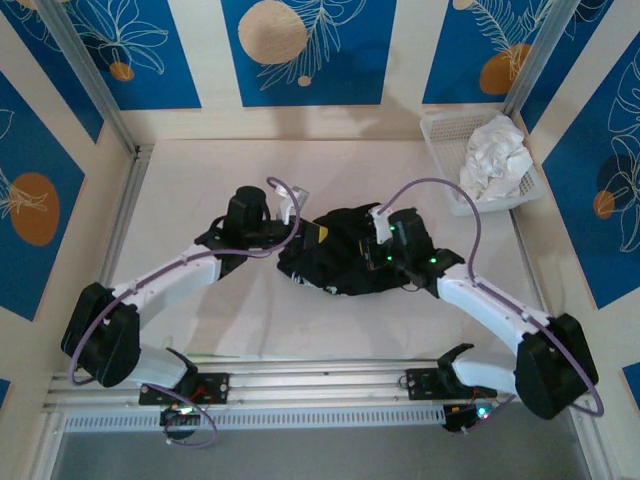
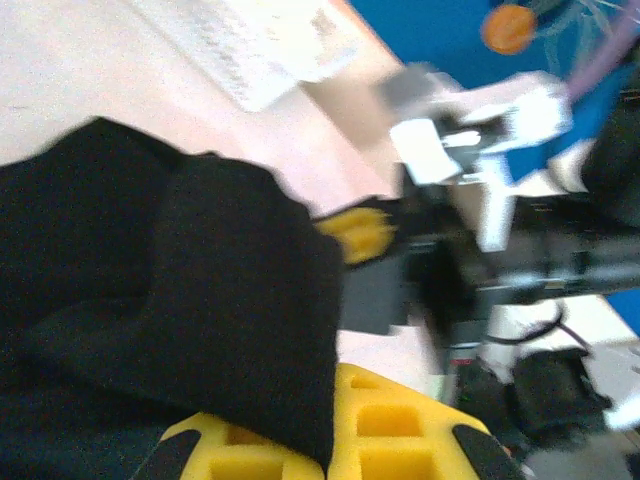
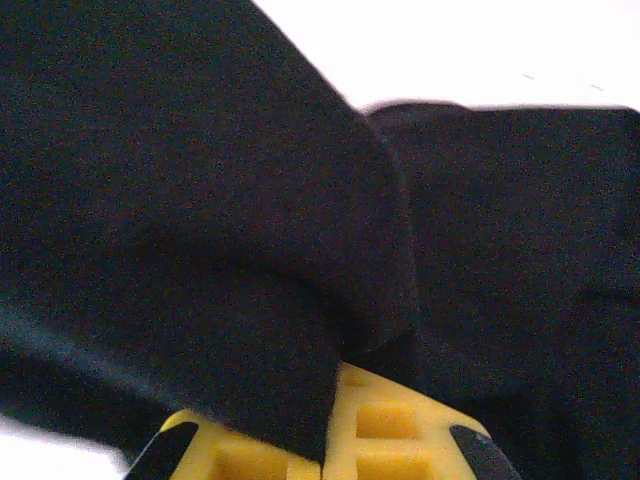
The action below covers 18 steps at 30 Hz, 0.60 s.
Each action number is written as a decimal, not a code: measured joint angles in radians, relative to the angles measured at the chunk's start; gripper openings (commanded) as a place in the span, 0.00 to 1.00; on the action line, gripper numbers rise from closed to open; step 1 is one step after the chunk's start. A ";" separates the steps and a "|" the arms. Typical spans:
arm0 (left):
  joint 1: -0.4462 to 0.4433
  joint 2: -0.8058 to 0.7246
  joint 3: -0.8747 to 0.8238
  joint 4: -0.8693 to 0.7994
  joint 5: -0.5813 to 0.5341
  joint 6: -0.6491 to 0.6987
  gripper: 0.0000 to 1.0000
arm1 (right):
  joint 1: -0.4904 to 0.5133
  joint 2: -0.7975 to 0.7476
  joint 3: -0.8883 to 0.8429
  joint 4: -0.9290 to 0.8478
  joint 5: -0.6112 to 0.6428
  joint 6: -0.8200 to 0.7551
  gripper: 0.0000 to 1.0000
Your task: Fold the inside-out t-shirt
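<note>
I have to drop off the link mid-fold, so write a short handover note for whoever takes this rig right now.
Left gripper: shut on the inside-out t-shirt, black cloth draped over its pads.
Right gripper: shut on the same shirt.
Shirt: held up bunched above mid-table between the two arms, not flat.
White cloth: in the basket, far right corner; not part of the job.
Done: both grips taken.
Left: spread the shirt out and fold it; no neat fold shows yet.

looks like a robot test cell in a lab: bare white table [image 1: 200, 180] under the left gripper [image 1: 303, 236] and right gripper [image 1: 368, 243], closed in beyond them by blue leaf-print panels [image 1: 340, 60] on aluminium posts [image 1: 90, 80], with a slotted mounting rail [image 1: 320, 378] behind them.
</note>
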 measured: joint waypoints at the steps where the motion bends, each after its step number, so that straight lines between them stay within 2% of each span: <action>1: 0.005 -0.002 0.003 -0.020 -0.041 0.005 0.04 | -0.031 -0.024 -0.013 0.023 -0.077 0.016 0.00; 3: 0.011 0.002 0.019 -0.076 -0.143 0.023 0.10 | -0.096 -0.061 -0.038 0.091 -0.257 0.064 0.00; 8: 0.013 0.041 0.073 -0.188 -0.348 0.073 0.31 | -0.135 -0.061 -0.057 0.223 -0.534 0.184 0.00; 12: -0.014 0.053 0.093 -0.273 -0.492 0.127 0.48 | -0.149 -0.025 -0.057 0.314 -0.642 0.282 0.00; 18: -0.131 -0.006 0.086 -0.378 -0.706 0.169 0.62 | -0.164 0.040 -0.057 0.393 -0.694 0.404 0.00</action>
